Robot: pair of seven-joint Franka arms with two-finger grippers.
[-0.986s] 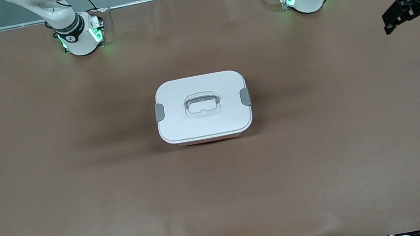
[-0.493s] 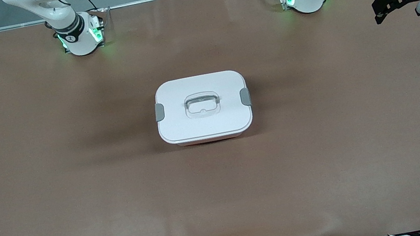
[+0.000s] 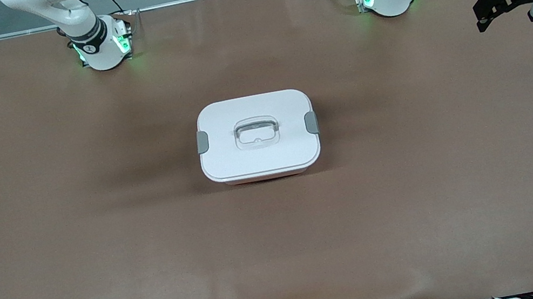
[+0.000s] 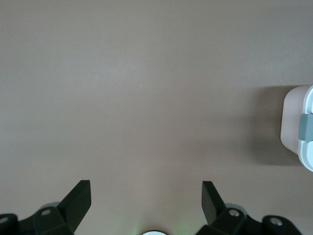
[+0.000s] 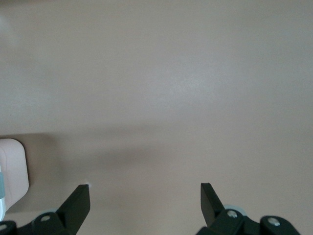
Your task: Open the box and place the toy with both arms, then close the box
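- While both my arms hang off at the ends of the table (image 3: 100,266), the box (image 3: 257,137) sits shut in the middle of the brown cover.
- Its white lid (image 3: 218,125) is on, with a grey clip (image 3: 202,142) at one short side, a second clip (image 3: 311,122) at the other, and a clear sunken handle (image 3: 256,132) in the middle.
- My left gripper (image 4: 145,198) hangs over bare table toward the left arm's end, its fingers (image 4: 78,201) spread wide and holding nothing.
- My right gripper (image 5: 145,199) hangs over bare table toward the right arm's end, fingers (image 5: 79,201) likewise apart and empty.
- No brand, label or writing can be read on the box or anywhere else.
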